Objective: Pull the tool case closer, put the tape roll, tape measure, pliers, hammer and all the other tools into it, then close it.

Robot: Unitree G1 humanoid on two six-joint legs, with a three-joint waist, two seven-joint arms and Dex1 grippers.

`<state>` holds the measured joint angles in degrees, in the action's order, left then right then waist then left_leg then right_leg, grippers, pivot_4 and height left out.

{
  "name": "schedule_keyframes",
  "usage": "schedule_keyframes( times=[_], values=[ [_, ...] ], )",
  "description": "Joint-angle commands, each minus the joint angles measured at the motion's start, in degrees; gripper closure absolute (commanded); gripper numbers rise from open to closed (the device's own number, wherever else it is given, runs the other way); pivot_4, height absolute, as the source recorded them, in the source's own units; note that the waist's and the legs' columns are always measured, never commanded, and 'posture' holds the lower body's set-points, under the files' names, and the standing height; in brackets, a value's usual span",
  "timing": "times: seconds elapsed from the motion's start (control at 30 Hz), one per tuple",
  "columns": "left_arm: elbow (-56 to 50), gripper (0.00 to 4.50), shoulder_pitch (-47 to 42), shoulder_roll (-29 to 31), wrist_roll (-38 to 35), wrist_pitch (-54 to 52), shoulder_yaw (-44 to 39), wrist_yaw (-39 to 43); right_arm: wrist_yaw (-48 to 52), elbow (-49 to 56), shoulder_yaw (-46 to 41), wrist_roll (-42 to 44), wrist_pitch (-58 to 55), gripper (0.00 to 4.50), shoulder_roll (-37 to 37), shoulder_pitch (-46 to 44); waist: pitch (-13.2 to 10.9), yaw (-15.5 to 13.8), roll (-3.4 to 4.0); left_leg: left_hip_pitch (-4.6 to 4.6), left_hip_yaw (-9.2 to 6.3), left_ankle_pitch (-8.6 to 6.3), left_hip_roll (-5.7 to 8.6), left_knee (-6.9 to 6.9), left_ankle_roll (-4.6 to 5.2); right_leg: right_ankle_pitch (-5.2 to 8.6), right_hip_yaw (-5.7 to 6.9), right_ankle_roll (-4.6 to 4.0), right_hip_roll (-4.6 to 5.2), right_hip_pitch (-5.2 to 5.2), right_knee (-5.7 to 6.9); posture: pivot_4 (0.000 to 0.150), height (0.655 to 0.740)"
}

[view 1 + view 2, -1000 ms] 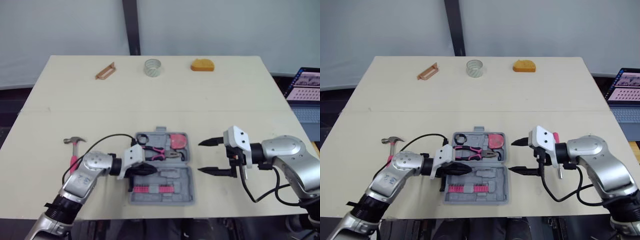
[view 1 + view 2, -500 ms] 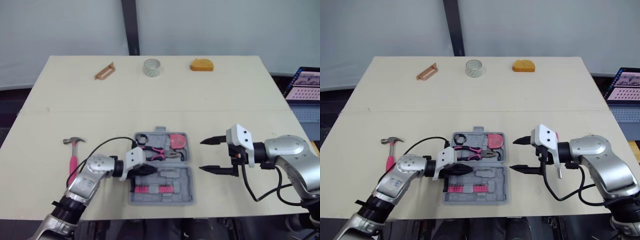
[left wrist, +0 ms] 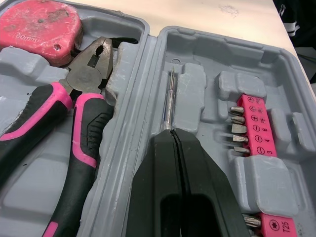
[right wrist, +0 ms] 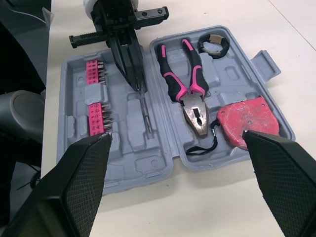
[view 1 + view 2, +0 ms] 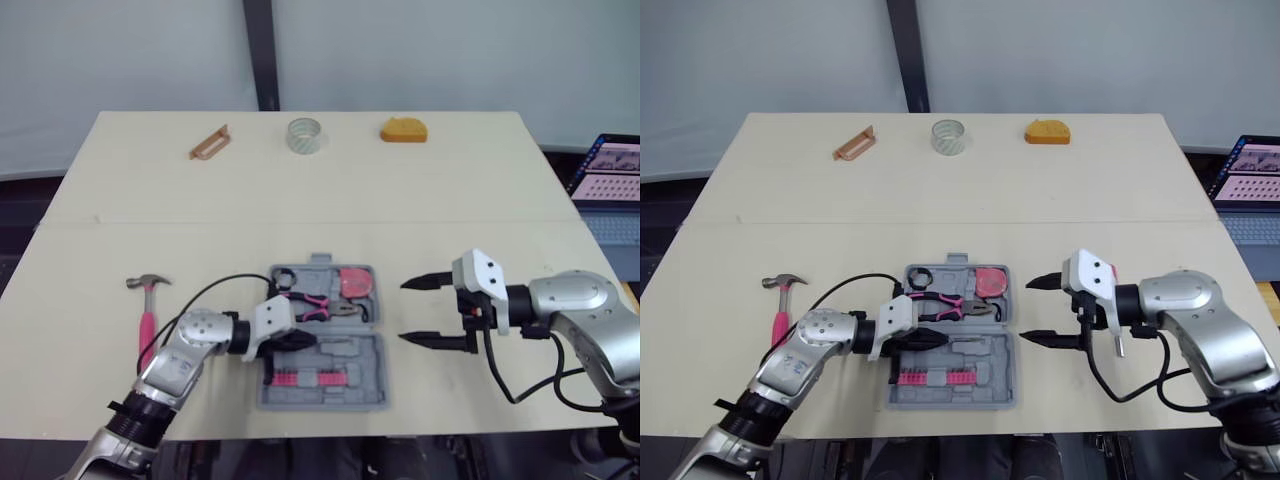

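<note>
We see a grey tool case (image 4: 129,163), pink-and-black pliers (image 4: 180,84), red tape measure (image 4: 247,116), silver screwdriver (image 3: 169,106), pink-handled hammer (image 5: 147,324), beige bench (image 5: 300,200).

A laptop (image 5: 608,172) sits beyond the table's (image 5: 300,210) right edge, grey curtain (image 5: 120,50) behind.

a pale table (image 5: 330,200) is standing before a grey-white backdrop (image 5: 120,60) — a dark post (image 5: 258,50) is dividing it, a laptop (image 5: 610,175) glowing at the right.
</note>
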<state>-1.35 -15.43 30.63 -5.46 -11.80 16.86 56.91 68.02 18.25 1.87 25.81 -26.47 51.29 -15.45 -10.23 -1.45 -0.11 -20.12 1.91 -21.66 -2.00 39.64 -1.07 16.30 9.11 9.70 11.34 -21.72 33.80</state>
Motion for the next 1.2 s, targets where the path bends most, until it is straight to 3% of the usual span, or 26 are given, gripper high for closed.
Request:
schedule_keyframes(
  times=[0.03,1.2],
  values=[
    [1.0,4.46,-0.5,1.0,3.0,0.9,1.2,-0.8,0.6,0.8,-1.8,0.6,0.7,0.0,0.9,-0.2,0.0,0.0,0.0,0.0,0.0,0.0,0.0,0.0,0.0,0.0,0.0,0.0,0.0,0.0,0.0,0.15,0.74],
    [6.8,4.46,0.0,3.7,10.9,8.5,7.1,-1.7,0.5,-0.2,-1.9,-0.2,1.5,0.0,1.0,0.1,0.1,0.0,0.06,0.14,0.0,0.0,0.0,-0.02,0.0,0.0,-0.01,0.0,0.0,0.15,0.0,0.15,0.74]
  ],
)
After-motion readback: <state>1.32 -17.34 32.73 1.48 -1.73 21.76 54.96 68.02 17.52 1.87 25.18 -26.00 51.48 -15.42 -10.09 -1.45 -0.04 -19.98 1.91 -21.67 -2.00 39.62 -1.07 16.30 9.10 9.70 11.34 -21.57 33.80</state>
